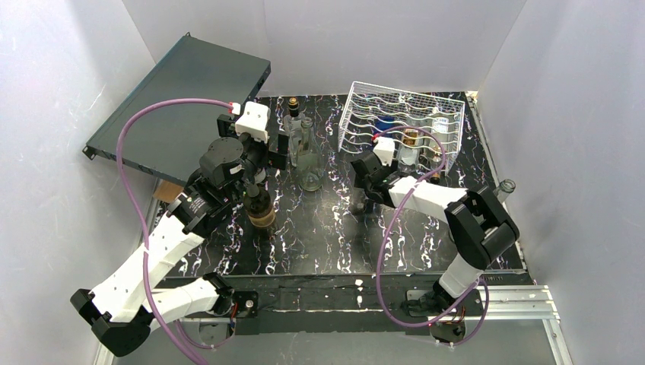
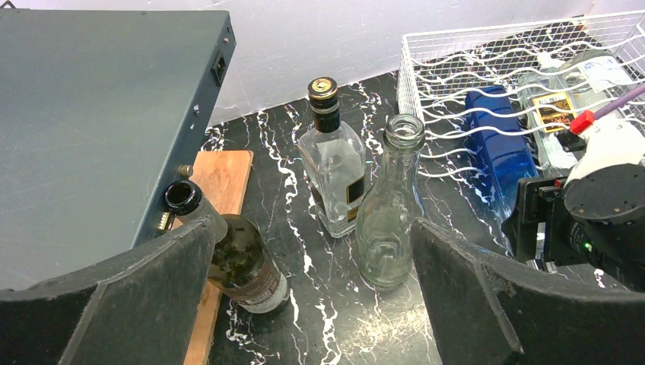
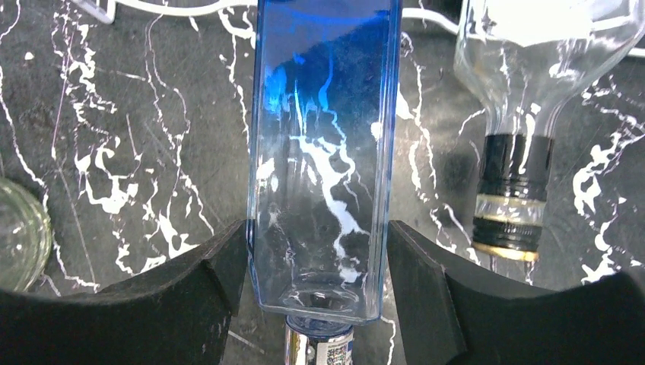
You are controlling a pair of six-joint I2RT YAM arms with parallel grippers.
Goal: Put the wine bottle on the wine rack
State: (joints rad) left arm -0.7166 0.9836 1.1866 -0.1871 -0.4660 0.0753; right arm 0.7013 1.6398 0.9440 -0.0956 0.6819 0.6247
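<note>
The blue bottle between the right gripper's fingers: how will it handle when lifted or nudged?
Probably light: the blue bottle looks see-through and empty. Its flat sides should resist rolling and suit the right gripper. Smooth glass, so likely slippery and breakable.

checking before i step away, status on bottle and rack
Right fingers shut on blue square glass bottle, lying in white wire wine rack beside clear black-capped bottle. Left fingers open, empty.

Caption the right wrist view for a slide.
Right gripper closed on the blue bottle, with a clear black-capped bottle lying beside it.
</note>
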